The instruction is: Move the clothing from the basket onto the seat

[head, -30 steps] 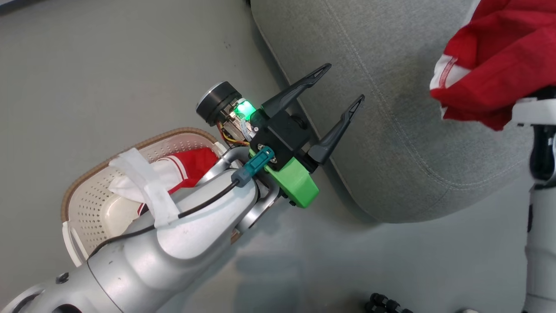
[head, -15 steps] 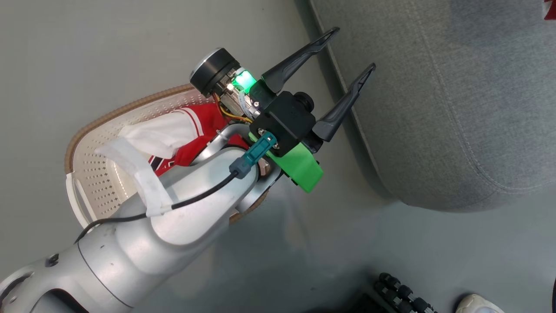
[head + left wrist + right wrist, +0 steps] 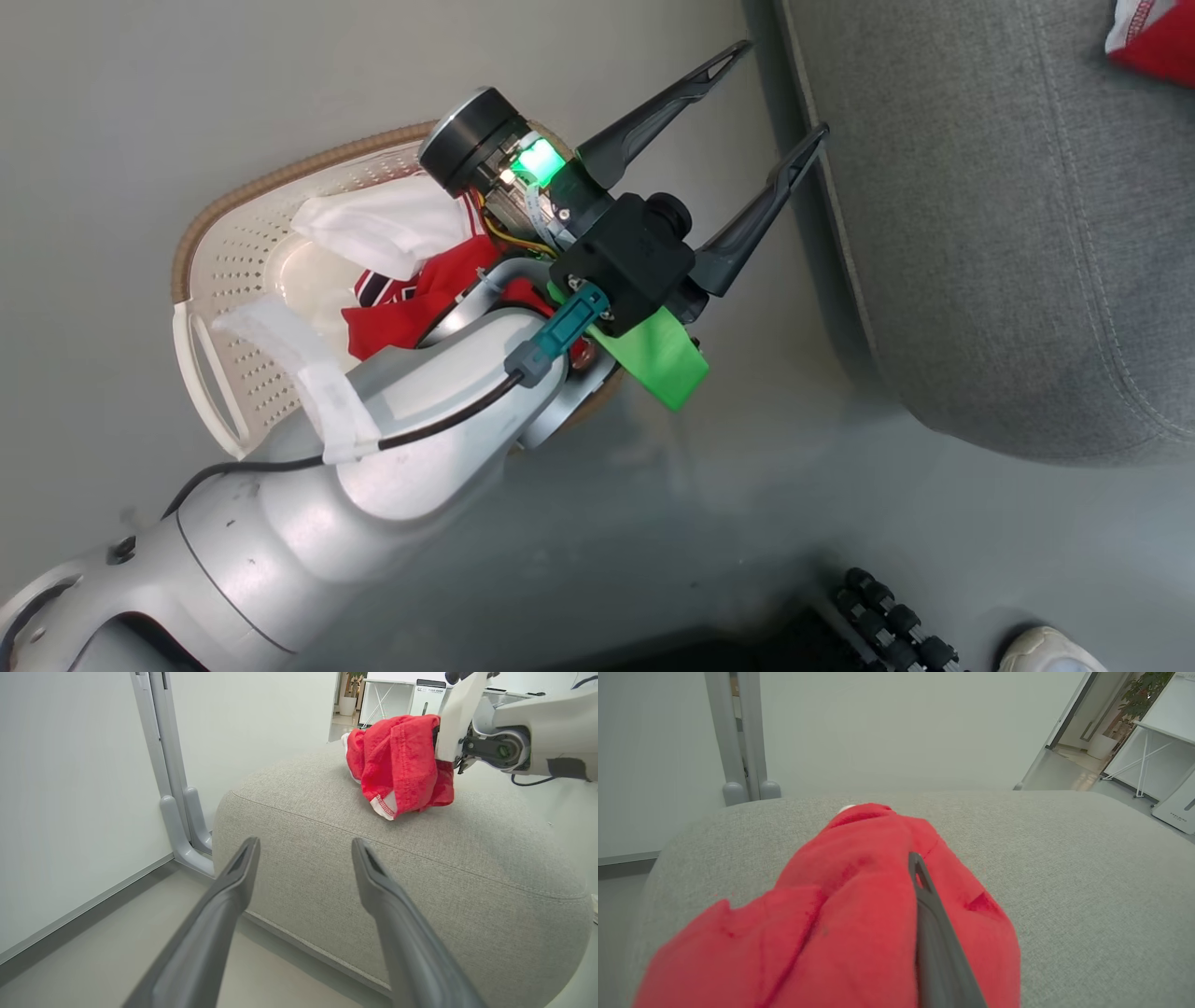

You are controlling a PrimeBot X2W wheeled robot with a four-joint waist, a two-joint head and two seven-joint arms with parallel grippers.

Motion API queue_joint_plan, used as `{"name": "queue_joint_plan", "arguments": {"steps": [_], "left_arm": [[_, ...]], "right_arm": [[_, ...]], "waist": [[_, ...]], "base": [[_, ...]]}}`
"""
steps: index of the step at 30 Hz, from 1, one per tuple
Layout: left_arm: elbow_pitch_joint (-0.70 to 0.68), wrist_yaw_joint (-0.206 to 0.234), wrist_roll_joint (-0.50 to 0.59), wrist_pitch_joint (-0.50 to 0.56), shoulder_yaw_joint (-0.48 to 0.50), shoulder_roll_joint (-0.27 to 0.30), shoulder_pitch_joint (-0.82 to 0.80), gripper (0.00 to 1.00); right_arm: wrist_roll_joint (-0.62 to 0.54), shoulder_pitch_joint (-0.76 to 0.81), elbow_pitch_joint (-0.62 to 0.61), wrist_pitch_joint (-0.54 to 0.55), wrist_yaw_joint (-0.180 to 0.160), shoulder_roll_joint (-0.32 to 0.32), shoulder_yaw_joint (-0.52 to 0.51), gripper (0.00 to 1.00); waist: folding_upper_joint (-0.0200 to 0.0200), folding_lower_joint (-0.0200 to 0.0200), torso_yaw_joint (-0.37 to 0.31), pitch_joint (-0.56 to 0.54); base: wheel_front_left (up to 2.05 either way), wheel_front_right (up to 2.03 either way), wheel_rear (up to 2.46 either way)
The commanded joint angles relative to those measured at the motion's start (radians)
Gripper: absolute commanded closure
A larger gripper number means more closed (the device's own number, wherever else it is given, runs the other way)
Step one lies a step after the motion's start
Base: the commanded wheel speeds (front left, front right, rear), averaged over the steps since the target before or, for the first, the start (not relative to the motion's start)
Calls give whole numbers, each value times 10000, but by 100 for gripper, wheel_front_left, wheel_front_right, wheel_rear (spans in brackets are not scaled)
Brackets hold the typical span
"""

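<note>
At the left of the head view, a cream-white perforated plastic laundry basket (image 3: 233, 280) with a brown woven-look rim is seen standing on the grey floor (image 3: 140, 93). A bright red soft fabric shirt (image 3: 411, 313) with white striped trim is crumpled inside it, with white cloth bunched at its upper side. Part of the basket is covered by the silver left forearm (image 3: 420, 439), which is stretched across its near side.

Further right, the left gripper (image 3: 784, 91) is held over the strip of floor between basket and seat. Its two long dark fingers are spread wide and nothing is held between them. In the left wrist view the same gripper (image 3: 304, 843) is seen empty, pointed at the rounded side of the seat.

The seat, a large light-grey fabric-upholstered cushion (image 3: 980, 233) with a stitched seam, is placed to the right of the basket and apart from it.

Over the cushion's top a second bright red shirt (image 3: 402, 760) is hung from the right arm (image 3: 537, 732). In the right wrist view the right gripper (image 3: 915, 861) is seen clamped on this shirt, one dark finger lying exposed on the cloth and the other hidden beneath it. Whether the hem is touching the cushion cannot be told.
</note>
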Motion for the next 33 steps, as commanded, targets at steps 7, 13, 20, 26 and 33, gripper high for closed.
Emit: {"name": "queue_joint_plan", "arguments": {"steps": [7, 13, 20, 26, 33], "left_arm": [[102, 25, -21, -115, 66, 105, 83, 0], [174, 72, -121, -152, 148, 194, 382, 0], [166, 137, -226, -163, 287, 258, 994, 0], [-60, 275, -297, -163, 710, 355, 1754, 0], [-320, 412, -317, -164, 1552, 577, 3058, 0]], "right_arm": [[-4, 132, 598, -20, -7, -91, 205, 52], [156, 695, 315, -20, -7, 128, 300, 0], [145, 2047, -317, -20, -7, 496, 440, 0], [239, 3410, -1251, -20, -7, 846, 577, 0], [472, 4834, -2738, -20, -7, 1151, 1083, 0]], "waist": [[-1, -1, -2, -135], [-1, -1, -184, -730], [-1, -1, -339, -1766], [-1, -1, -339, -2605], [-1, -1, -94, -3475]], "base": [[0, 0, 0], [0, 0, 0], [0, 0, 0], [0, 0, 0], [0, 0, 0]]}}
